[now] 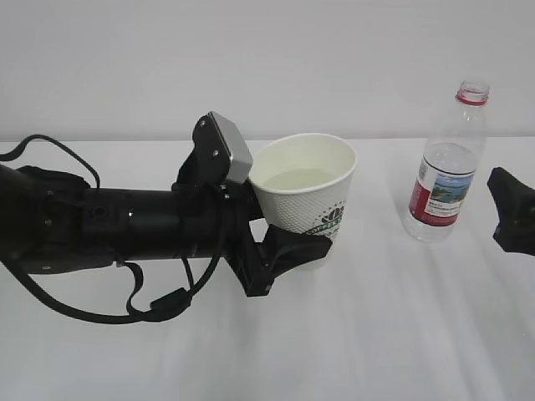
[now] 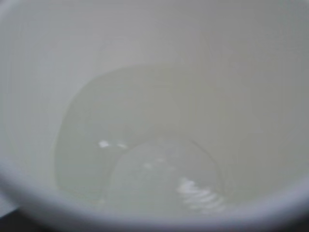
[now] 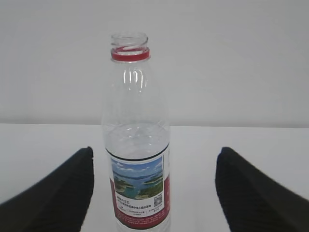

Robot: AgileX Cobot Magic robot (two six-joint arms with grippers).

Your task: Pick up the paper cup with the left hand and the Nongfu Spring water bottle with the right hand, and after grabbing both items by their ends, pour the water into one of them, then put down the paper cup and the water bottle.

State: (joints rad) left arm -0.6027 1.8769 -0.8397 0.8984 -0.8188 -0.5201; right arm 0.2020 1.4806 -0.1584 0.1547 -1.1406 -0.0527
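The white paper cup (image 1: 305,188) with a green logo leans slightly, its lower part between the fingers of my left gripper (image 1: 306,242), which is shut on it. One black finger (image 1: 294,249) shows in front; the other is hidden behind the cup. Water (image 1: 294,178) lies inside. The left wrist view looks straight into the cup (image 2: 38,72) at the water (image 2: 145,145). The Nongfu Spring water bottle (image 1: 445,167) stands upright and uncapped at the right. My right gripper (image 3: 155,162) is open, with its fingers wide and still short of the bottle (image 3: 137,145) and not touching it.
A white cloth covers the table (image 1: 376,334) and a plain white wall stands behind it. My left arm (image 1: 100,225) and its cables stretch across the table's left half. Only the tip of my right gripper (image 1: 512,209) shows at the right edge.
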